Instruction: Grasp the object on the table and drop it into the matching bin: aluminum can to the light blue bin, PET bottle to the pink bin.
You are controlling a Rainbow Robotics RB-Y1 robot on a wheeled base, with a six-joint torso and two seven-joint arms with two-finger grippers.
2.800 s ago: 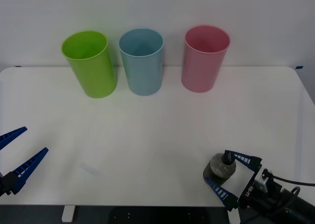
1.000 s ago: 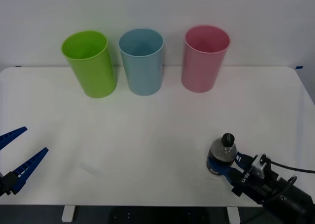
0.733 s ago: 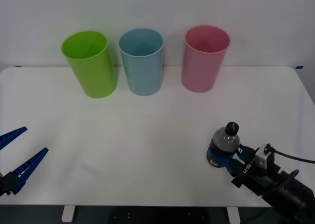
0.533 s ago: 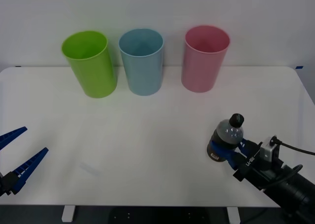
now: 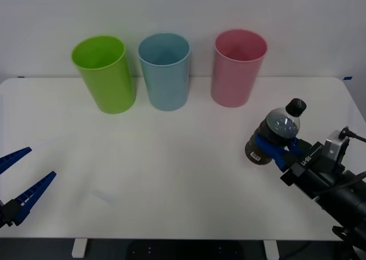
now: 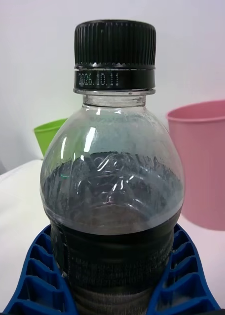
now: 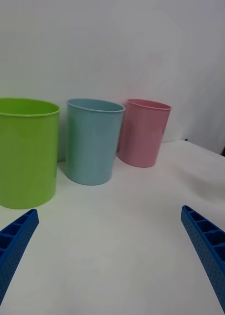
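My right gripper [image 5: 273,147] is shut on the PET bottle [image 5: 273,135], a small clear bottle with a black cap and dark lower body, held tilted above the right side of the white table [image 5: 183,151]. In the right wrist view the bottle [image 6: 113,187] stands between the blue ribbed fingers [image 6: 41,275]. The pink bin [image 5: 238,68] stands at the back, beyond and left of the bottle, and the light blue bin [image 5: 164,71] is beside it. My left gripper [image 5: 20,183] hangs open at the table's front left corner.
A lime green bin [image 5: 104,74] stands left of the light blue one, all three in a row along the table's far edge near the white wall. The left wrist view shows the green bin [image 7: 23,151], blue bin [image 7: 92,140] and pink bin [image 7: 143,132].
My right gripper closed on the bottle at the table's front right, lifted it off the surface and carried it up and back toward the pink bin. The left arm stayed still.
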